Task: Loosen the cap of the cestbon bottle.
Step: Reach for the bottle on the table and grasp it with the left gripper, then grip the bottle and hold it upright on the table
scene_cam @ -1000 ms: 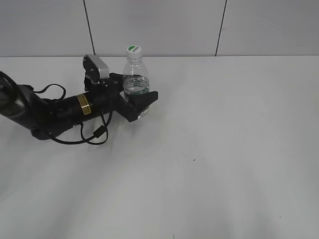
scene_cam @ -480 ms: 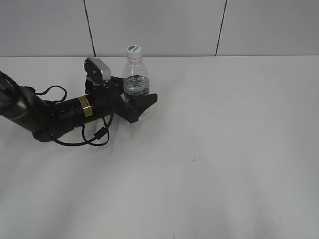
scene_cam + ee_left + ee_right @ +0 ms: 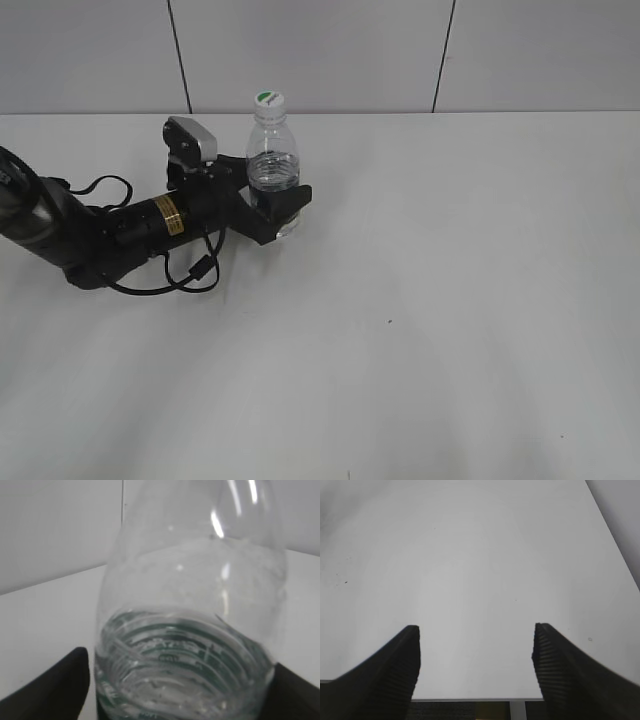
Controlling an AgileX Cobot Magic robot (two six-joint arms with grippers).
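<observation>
I saw the bottle (image 3: 272,160) upright toward the table's (image 3: 450,300) far left, cap (image 3: 267,99) on top. My left gripper (image 3: 274,208) reached in from the left, its jaws either side of the bottle's lower body.

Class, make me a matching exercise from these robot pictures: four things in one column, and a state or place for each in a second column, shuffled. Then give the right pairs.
Things
1. cap
2. cestbon bottle
3. left gripper
4. right gripper

States or places
A. open, above bare table, holding nothing
B. white with a green mark, sitting on the neck
C. upright, clear, partly filled with water
D. open around the bottle's lower body

Pairs: 1-B, 2-C, 3-D, 4-A
</observation>
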